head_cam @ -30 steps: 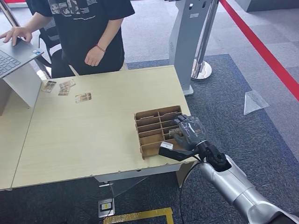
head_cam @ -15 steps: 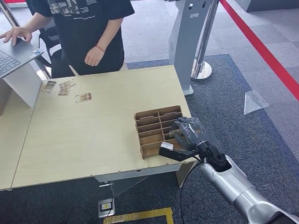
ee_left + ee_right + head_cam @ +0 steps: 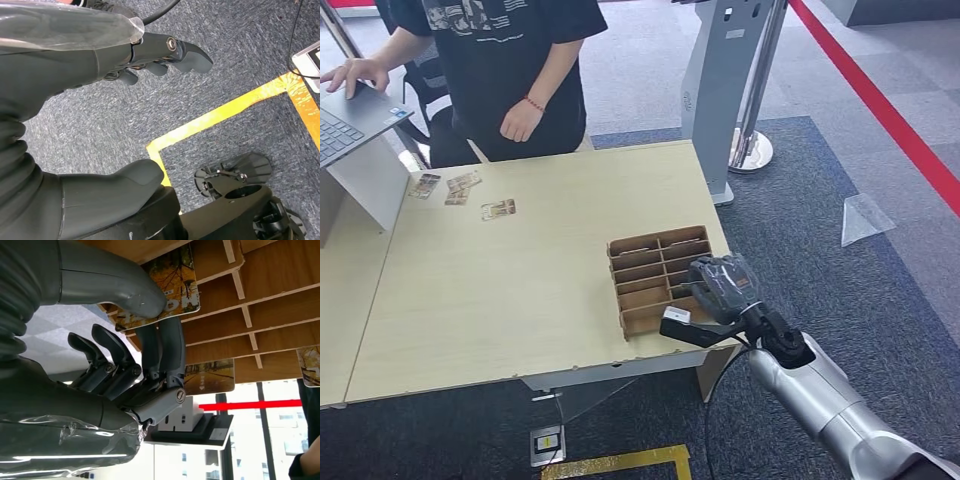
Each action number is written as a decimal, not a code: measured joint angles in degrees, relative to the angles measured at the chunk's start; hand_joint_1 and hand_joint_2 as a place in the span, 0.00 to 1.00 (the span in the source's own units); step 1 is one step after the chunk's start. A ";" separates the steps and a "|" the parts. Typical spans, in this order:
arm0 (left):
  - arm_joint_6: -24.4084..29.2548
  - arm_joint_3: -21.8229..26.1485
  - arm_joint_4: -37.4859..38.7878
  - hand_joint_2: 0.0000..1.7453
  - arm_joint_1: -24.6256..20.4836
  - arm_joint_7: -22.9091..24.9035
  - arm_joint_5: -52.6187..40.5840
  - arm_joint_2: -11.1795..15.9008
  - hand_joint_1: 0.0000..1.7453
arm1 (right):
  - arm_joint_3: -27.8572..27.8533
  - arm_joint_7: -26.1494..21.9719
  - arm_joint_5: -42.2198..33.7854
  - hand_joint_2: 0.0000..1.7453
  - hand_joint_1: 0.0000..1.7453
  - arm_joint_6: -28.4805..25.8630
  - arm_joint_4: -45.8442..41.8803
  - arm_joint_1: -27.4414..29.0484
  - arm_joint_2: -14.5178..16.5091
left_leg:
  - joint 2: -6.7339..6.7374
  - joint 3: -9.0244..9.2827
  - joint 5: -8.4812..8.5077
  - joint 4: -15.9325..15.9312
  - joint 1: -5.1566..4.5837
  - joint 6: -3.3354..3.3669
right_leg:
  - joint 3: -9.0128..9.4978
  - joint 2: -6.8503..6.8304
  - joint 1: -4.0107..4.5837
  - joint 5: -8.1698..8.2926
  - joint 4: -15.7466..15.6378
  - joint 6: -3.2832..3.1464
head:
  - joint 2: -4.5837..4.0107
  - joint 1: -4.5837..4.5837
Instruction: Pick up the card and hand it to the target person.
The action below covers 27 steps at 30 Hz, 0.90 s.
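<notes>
Your right hand (image 3: 718, 290) is at the wooden divider tray (image 3: 652, 262), which sits at the worktop's (image 3: 509, 290) near right corner. In the right wrist view the thumb presses on one face of a card with an autumn-tree picture (image 3: 170, 285) and the dark fingers (image 3: 166, 347) close in against its other face, so that hand pinches the card at the tray's slats. Another card (image 3: 209, 376) lies in a neighbouring slot of the tray, and part of a further one (image 3: 310, 364) shows at the edge of that view.

Your left hand (image 3: 113, 55) hangs over grey carpet (image 3: 234, 55) beside a yellow floor line (image 3: 211, 117); its fingers are loosely curled and apart from the thumb, with nothing between them.

A person in a black shirt (image 3: 505, 60) stands at the worktop's far edge, one hand on a laptop (image 3: 350, 115) at the far left corner. Several loose cards (image 3: 460, 190) lie near that far left corner, well apart from the tray.
</notes>
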 joint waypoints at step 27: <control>-2.36 -1.04 0.00 1.00 -0.63 0.07 -1.49 0.43 0.00 | 1.76 -7.63 -14.41 1.00 1.00 33.47 -16.68 -9.27 -10.72 | 0.01 -0.01 0.02 0.03 -0.02 0.01 | 0.00 0.00 -0.01 0.03 0.02 0.00 | 0.00 0.01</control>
